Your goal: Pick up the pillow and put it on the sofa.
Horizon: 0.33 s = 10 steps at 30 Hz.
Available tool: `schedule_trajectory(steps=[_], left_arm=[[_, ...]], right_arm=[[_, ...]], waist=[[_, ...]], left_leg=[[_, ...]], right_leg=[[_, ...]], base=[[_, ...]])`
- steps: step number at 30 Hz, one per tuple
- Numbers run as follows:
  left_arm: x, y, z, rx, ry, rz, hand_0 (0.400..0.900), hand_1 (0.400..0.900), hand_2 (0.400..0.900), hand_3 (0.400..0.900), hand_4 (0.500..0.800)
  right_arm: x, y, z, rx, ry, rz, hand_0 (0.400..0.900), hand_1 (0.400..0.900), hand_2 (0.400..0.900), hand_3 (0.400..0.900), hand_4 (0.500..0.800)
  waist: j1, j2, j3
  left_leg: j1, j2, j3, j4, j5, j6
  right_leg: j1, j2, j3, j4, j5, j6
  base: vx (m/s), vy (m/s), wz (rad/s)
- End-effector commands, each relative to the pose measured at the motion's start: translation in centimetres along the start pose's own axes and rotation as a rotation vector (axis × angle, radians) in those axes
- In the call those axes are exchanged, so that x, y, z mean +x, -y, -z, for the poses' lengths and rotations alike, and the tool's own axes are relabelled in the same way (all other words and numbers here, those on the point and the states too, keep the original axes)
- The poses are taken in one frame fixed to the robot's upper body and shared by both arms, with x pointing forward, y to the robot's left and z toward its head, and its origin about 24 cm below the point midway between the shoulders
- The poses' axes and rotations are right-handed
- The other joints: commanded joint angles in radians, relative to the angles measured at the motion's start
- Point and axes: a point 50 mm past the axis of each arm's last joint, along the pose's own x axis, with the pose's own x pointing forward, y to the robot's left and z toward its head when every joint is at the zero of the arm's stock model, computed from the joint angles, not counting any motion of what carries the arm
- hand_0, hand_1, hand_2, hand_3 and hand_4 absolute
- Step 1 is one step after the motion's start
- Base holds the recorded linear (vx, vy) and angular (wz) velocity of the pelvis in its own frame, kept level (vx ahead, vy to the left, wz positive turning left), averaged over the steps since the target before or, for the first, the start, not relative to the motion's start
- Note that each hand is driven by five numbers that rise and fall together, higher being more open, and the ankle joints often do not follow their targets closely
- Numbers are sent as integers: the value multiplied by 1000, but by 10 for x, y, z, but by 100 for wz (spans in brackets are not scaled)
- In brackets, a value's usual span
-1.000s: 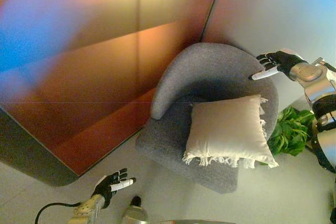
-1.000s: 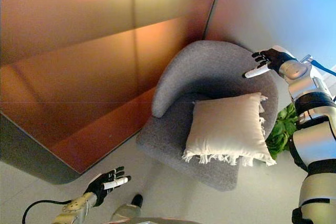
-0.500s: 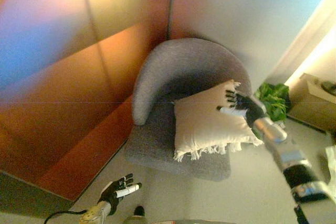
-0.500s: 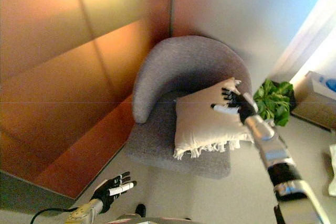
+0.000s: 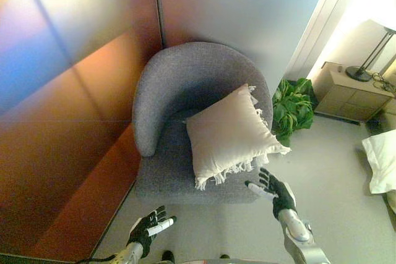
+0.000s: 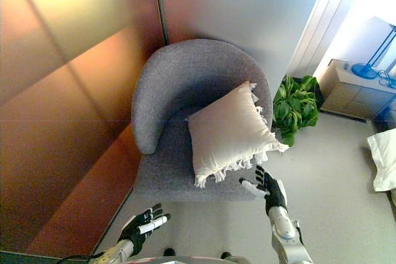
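A cream pillow [image 5: 229, 133] with fringed edges lies on the seat of a grey round armchair [image 5: 179, 85], leaning against its right arm. My right hand [image 5: 275, 192] is open and empty, low in front of the chair's front right corner, just below the pillow's fringe and apart from it. My left hand [image 5: 150, 225] is open and empty at the bottom left, over the floor in front of the chair. The same things show in the right eye view: the pillow [image 6: 230, 131], my right hand [image 6: 267, 190] and my left hand [image 6: 142, 225].
An orange-brown wall panel [image 5: 68, 128] runs along the left of the chair. A green plant [image 5: 293, 106] stands right of the chair. A wooden side table [image 5: 346, 94] with a lamp is at the far right. Something white [image 5: 382, 162] lies at the right edge.
The camera has swung, so the whole scene shifted. My right hand has come away from the chair's back and dropped down to the chair's front. The pillow stays on the seat. My left hand has moved a little to the right.
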Motion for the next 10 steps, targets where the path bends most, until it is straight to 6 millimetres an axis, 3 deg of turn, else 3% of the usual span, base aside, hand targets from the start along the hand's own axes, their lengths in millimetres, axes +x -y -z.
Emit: schedule_trajectory(steps=[1,5,10], left_arm=[[13,-1,-35,21,147,10,900,900,900,900,800],[16,0,-38,32,148,14,900,900,900,900,800],[16,-4,-39,35,152,29,900,900,900,900,800]], right_arm=[[12,7,6,-20,-68,75,900,900,900,900,800],[6,13,45,-56,-262,112,900,900,900,900,800],[2,17,58,-68,-340,137,900,900,900,900,800]], waist=[[9,3,-21],[29,6,-25],[40,8,-29]], left_leg=[[32,-42,-7,16,-139,23],[35,-44,-15,15,-139,26],[35,-50,-26,18,-139,30]], right_leg=[[-29,6,-40,102,-72,25],[-23,10,-43,101,-71,24],[-23,17,-40,107,-73,20]], base=[[-9,-1,-4],[3,-3,1],[3,-4,3]])
